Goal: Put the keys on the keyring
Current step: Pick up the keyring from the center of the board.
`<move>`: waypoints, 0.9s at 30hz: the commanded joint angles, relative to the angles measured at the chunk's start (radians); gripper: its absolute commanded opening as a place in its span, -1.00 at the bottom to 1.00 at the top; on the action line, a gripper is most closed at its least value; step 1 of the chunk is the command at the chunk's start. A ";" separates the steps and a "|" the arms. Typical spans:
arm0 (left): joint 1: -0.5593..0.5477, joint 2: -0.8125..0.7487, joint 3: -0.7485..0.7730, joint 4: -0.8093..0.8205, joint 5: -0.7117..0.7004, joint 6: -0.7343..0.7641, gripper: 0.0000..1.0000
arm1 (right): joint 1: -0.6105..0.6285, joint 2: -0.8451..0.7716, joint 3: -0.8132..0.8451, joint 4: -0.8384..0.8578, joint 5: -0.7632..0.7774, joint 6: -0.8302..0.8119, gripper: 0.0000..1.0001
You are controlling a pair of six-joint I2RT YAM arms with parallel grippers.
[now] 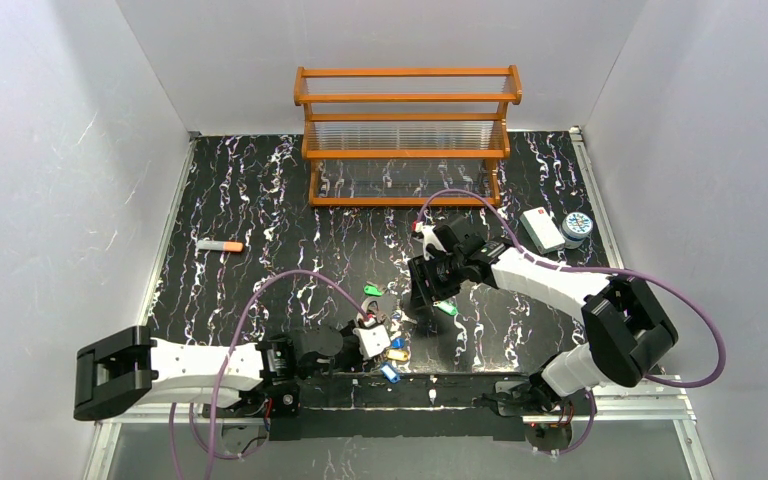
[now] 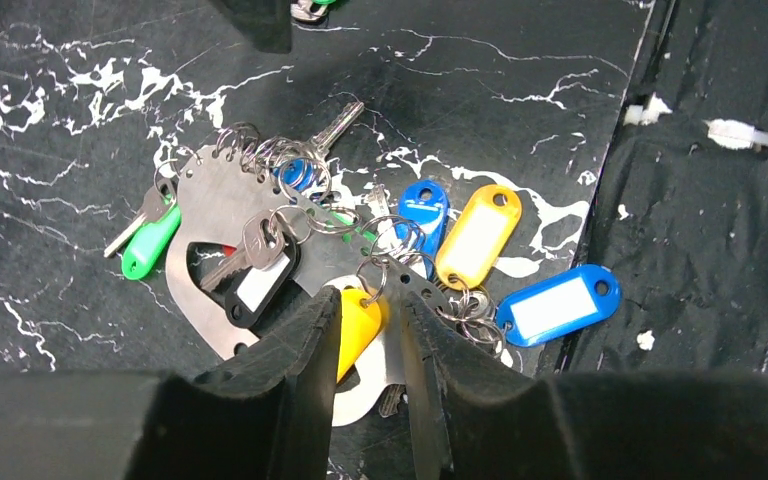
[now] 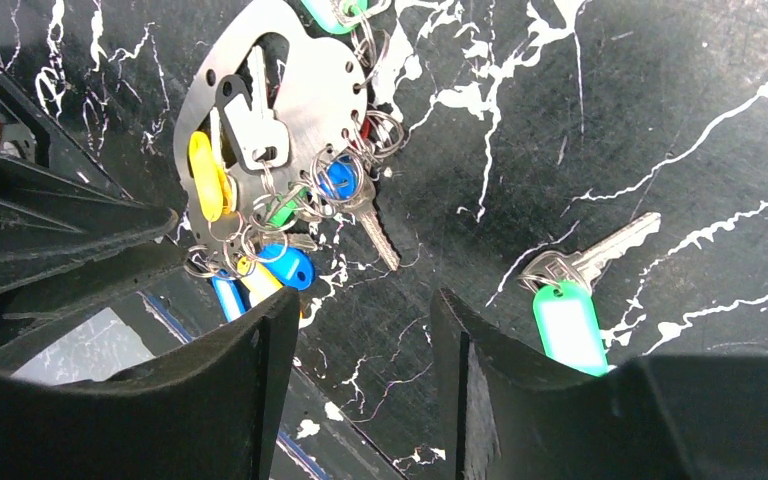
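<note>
The keyring is a flat silver metal loop lying on the black marbled table near its front edge. Several keys hang on it by small rings, with green, black, blue and yellow tags. My left gripper is slightly open, its fingers straddling a yellow tag and the keyring's edge. One loose key with a green tag lies to the right of the bunch. Beside it my right gripper hovers open, only bare table between its fingers. From above, the keyring lies by the left gripper.
An orange wooden rack stands at the back. A white box and a round patterned tin sit at the right. An orange-tipped grey stick lies at the left. A black strip runs along the near edge.
</note>
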 commanded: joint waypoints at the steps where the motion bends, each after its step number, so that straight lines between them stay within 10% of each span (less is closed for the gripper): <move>1: 0.000 0.026 -0.016 0.062 0.040 0.148 -0.46 | 0.004 -0.025 -0.016 0.036 -0.036 -0.021 0.19; 27: 0.000 0.180 0.022 0.199 0.066 0.215 -0.52 | 0.014 -0.076 -0.088 0.143 -0.218 -0.028 0.12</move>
